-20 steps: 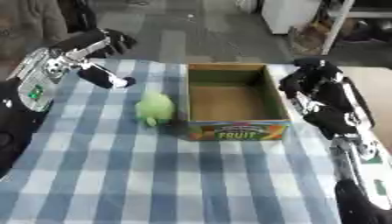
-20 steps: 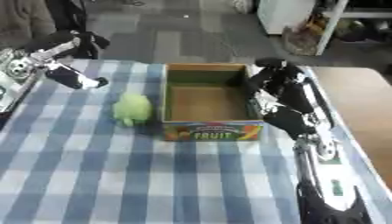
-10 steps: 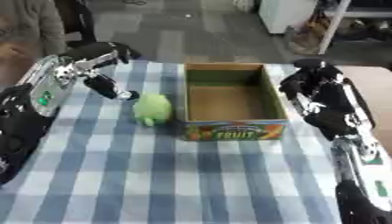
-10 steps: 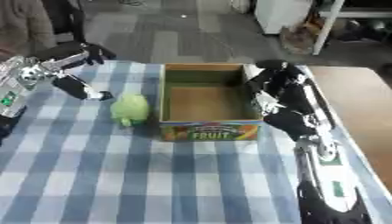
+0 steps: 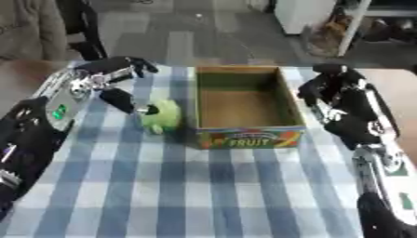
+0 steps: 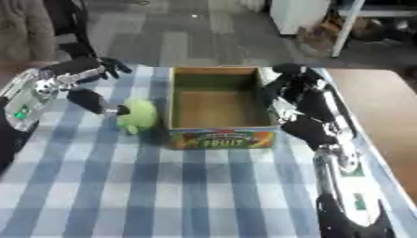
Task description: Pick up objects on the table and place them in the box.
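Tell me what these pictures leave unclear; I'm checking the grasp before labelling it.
- Left hand: its thumb tip reaches the soft green object, but blur in both views hides whether they touch.
- Green object: too blurred to identify.
- Right hand, beside the open cardboard fruit box: contact with the box's right wall cannot be told.
- Box floor nearest the camera: hidden by the front wall.

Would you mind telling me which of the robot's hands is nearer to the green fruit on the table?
Left. The left hand is right beside the green fruit, its thumb reaching the fruit's left side. The right hand is beyond the box, by its right wall.
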